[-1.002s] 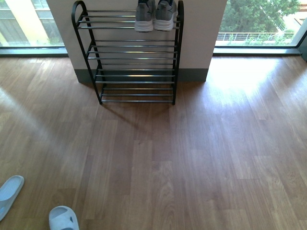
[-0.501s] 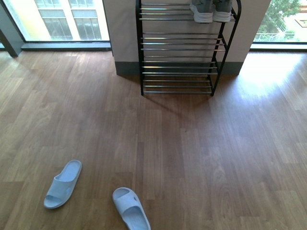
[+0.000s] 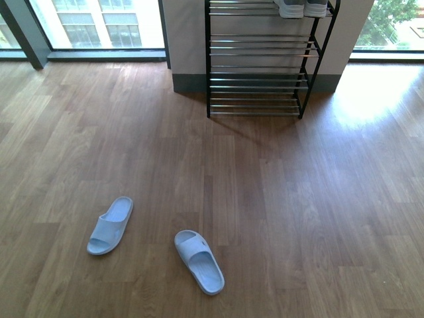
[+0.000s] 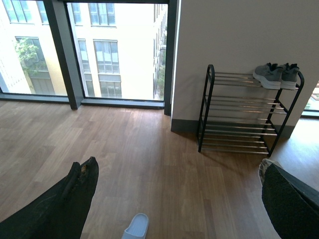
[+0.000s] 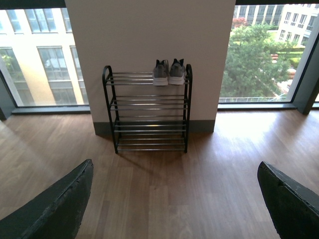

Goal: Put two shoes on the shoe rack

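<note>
Against the white wall pillar [image 3: 185,40] at the far edge of the wooden floor [image 3: 298,199], the black shoe rack [image 3: 208,73] is standing between two tall windows. The grey sneakers [image 3: 303,8] are sitting side by side at one end of its top tier. The front view is cutting off all but their white soles, while both wrist views are showing the pair whole. Well apart from the rack, two pale blue slides are lying on the floor, one slide [image 3: 110,225] further left and the other slide [image 3: 199,261] nearer the camera, not touching and angled differently. Only bare boards are lying between them and the rack. The left wrist view is catching just one slide's tip at its border. The left hand [image 4: 175,167] and right hand [image 5: 175,168] are each spreading their dark fingers wide, gripping nothing.
</note>
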Motion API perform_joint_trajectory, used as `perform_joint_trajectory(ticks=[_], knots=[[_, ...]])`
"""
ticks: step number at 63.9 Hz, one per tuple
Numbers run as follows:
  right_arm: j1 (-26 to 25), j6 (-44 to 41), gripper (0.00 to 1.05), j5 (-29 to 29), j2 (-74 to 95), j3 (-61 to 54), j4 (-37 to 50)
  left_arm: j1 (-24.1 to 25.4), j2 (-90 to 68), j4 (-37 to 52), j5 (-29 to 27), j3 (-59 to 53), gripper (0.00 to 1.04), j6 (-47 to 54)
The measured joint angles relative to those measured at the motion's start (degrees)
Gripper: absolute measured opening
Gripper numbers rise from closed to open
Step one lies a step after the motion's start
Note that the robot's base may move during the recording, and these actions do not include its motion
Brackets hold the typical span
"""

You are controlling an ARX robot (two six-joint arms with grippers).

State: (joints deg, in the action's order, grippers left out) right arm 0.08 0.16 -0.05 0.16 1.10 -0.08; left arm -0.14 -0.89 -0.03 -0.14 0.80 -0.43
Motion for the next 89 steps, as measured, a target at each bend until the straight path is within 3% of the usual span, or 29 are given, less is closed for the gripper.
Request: perform_joint_trajectory(ticks=[89], knots=[[0.00,0.00,0.96,0.07,0.00,0.00,0.00,0.00,0.00,0.00,0.07,0.00,0.95,0.00]])
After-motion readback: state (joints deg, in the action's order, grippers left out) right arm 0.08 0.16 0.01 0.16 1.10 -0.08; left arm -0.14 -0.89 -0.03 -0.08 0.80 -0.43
